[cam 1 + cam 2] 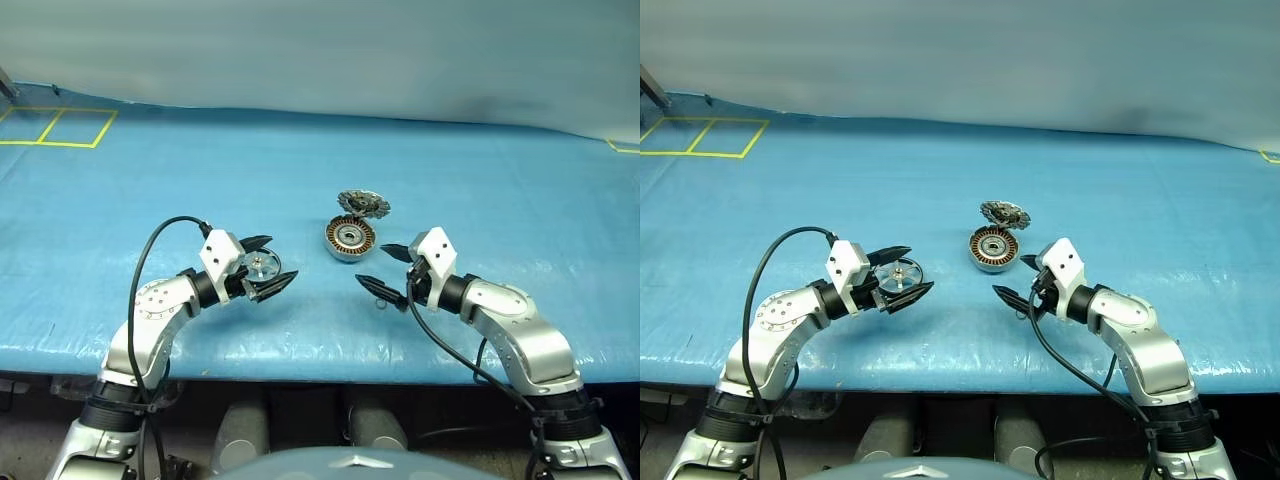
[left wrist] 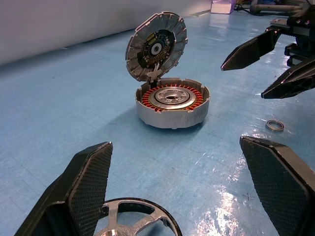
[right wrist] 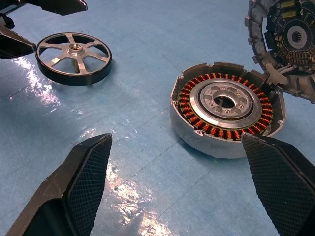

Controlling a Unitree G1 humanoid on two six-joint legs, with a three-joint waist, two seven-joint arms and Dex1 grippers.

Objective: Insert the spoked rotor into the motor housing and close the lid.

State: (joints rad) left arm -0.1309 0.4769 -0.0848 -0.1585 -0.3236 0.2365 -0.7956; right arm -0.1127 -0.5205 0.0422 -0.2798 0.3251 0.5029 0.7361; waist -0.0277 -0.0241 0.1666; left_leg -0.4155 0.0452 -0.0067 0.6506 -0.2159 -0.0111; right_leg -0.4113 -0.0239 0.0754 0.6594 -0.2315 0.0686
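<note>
head views: motor housing (image 1: 350,239) sits mid-table on the blue table cover (image 1: 300,170), lid (image 1: 364,204) tilted up at its far edge, hinged open. spoked rotor (image 1: 259,266) lies flat on the cover between the spread fingers of the left gripper (image 1: 264,264), not clamped. right gripper (image 1: 389,268) just right of the housing, fingers apart, nothing in them.

left wrist view: housing windings exposed, lid upright behind; small metal ring (image 2: 274,125) on the cover near the right gripper.

right wrist view: rotor beside housing, apart.
</note>
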